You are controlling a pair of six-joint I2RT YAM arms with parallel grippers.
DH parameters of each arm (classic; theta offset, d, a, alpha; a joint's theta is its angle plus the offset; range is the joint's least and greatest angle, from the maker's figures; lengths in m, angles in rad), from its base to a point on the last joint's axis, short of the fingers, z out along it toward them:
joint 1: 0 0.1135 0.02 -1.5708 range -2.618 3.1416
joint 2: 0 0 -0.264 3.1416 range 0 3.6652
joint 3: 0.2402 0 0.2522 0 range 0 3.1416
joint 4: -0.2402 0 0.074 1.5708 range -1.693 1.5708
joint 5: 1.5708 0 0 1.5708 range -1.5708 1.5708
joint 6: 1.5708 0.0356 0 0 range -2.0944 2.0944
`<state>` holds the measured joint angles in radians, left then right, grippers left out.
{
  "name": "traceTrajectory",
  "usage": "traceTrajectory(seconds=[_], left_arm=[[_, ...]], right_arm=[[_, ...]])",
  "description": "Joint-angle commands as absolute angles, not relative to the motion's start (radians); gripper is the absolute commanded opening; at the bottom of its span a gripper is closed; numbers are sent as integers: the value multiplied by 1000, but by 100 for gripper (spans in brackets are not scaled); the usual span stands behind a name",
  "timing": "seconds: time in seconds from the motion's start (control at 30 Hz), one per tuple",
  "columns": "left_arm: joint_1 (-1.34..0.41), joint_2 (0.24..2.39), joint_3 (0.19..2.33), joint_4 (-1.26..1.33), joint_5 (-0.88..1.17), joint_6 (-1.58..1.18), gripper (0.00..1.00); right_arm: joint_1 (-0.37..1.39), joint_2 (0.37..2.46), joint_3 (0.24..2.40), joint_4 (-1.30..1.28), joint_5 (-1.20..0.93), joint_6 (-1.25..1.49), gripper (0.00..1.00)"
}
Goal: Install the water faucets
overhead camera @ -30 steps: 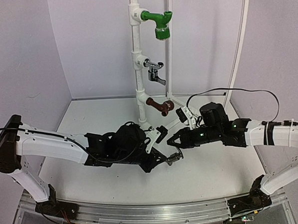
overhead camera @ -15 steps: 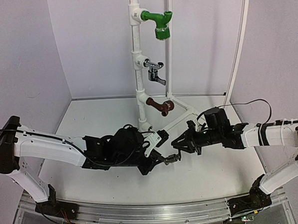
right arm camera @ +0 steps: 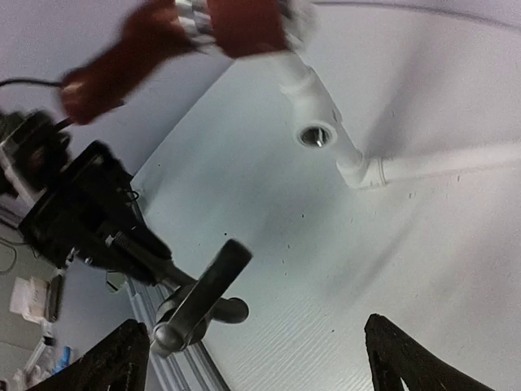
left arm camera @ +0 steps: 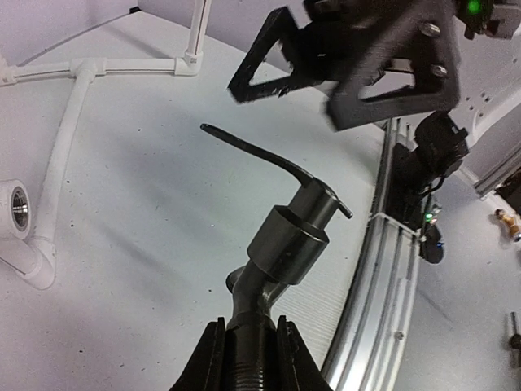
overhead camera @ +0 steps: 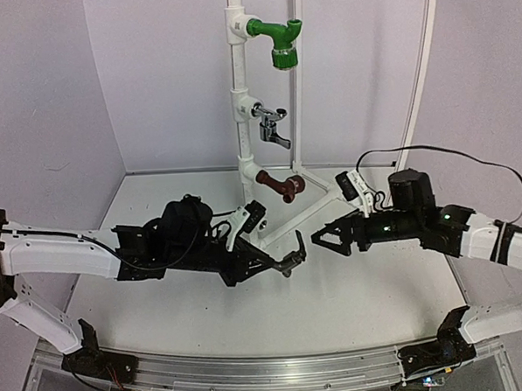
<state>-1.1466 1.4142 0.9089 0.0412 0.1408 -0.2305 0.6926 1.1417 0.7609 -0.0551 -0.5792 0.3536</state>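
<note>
**A:** Where is the fourth one?

**B:** The dark grey-black metal faucet [left arm camera: 289,244], the one with the long thin lever, hangs in the air above the white table [overhead camera: 362,295], in front of the upright white plastic pipe stand [overhead camera: 239,100]. The left tool [left arm camera: 248,362] is clamped on its threaded stem.

**A:** And the other side?

**B:** The right tool [overhead camera: 325,240] has its jaws wide apart, just beside the lever, gripping nothing.

**A:** What is already fitted?

**B:** The green plastic faucet [overhead camera: 279,41] sits at the top of the stand. The silver metal faucet [overhead camera: 272,129] is below it, and the reddish-brown faucet [overhead camera: 282,186] lower again. One threaded socket [right arm camera: 316,135] near the stand's foot is bare.

**A:** So the step in hand is bringing the last faucet to that socket?

**B:** I would say so. The stem has to face the socket, yet the left tool covers it. I judge the right tool should first take the body or spout, freeing the threads. Then the faucet must line up square and turn in.
</note>
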Motion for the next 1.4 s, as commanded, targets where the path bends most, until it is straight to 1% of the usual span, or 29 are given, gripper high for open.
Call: traceTrajectory(seconds=[0.0,0.13,0.2,0.27,0.33,0.47,0.6,0.7,0.87,0.93,1.07,1.17,1.23,1.27,1.37], left_arm=[[-1070,1387,950,17,497,-320,0],[-1059,1426,1003,-26,701,-317,0],[-1059,1444,1027,-29,784,-313,0],[-1059,1457,1049,-29,825,-313,0],[-1059,1468,1068,-32,854,-313,0],[-1058,1493,1094,-40,874,-317,0],[-1055,1509,1103,-46,875,-324,0],[-1051,1506,1103,-46,864,-325,0],[-1032,1476,1089,-47,836,-325,0],[-1029,1467,1085,-47,829,-324,0],[-1027,1455,1082,-48,798,-323,0],[-1023,1440,1077,-47,756,-325,0],[-1022,1424,1070,-44,721,-325,0],[-1021,1417,1068,-44,710,-324,0],[-1017,1402,1063,-41,707,-318,0]], right_arm=[[692,1013,791,-101,-676,-54,94],[704,1006,792,-50,-890,-134,93],[720,1035,812,-59,-927,-181,90],[748,1066,821,-54,-959,-225,86],[791,1099,829,-46,-971,-258,86],[834,1165,849,-71,-985,-306,84],[869,1183,846,-65,-1001,-316,83],[880,1202,840,-76,-1007,-318,80],[881,1181,791,-55,-1011,-305,78],[881,1172,773,-38,-972,-292,76],[881,1185,770,-13,-928,-256,65],[881,1203,778,-10,-918,-214,52],[881,1214,781,13,-926,-188,48],[881,1215,775,25,-926,-177,48],[881,1208,740,62,-948,-170,62]])
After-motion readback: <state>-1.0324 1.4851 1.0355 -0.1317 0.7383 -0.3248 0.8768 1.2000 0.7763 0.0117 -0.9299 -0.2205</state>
